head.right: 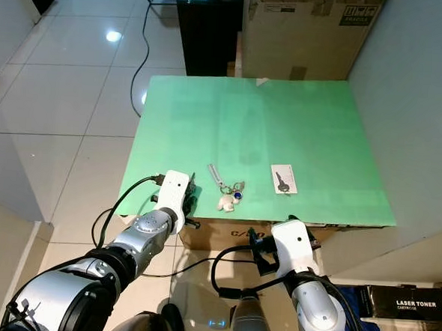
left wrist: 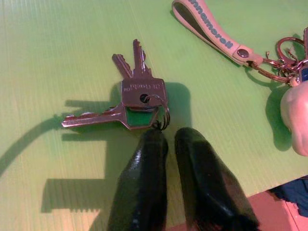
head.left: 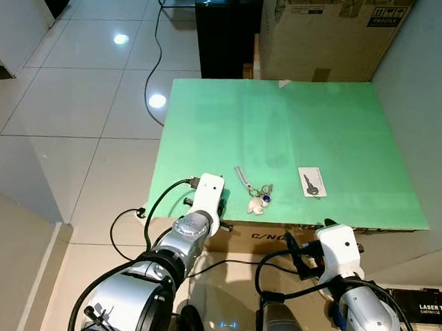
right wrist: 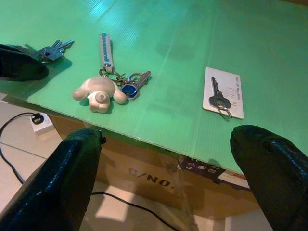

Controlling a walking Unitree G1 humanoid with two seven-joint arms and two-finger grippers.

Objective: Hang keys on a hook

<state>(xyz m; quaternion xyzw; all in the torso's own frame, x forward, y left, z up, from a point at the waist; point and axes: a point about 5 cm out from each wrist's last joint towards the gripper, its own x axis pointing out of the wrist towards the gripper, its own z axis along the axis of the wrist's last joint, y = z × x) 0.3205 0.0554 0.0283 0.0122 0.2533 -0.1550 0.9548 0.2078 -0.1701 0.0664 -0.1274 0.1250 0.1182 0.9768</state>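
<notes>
A small bunch of keys is lying flat on the green table at its near left edge, its ring touching the tips of the left hand, whose fingers are nearly pressed together and holding nothing. Just right of it a keyring with a strap and white figure is resting near the edge. Farther right a single key is lying on a white card. The right hand is hovering just off the near edge, fingers spread wide.
</notes>
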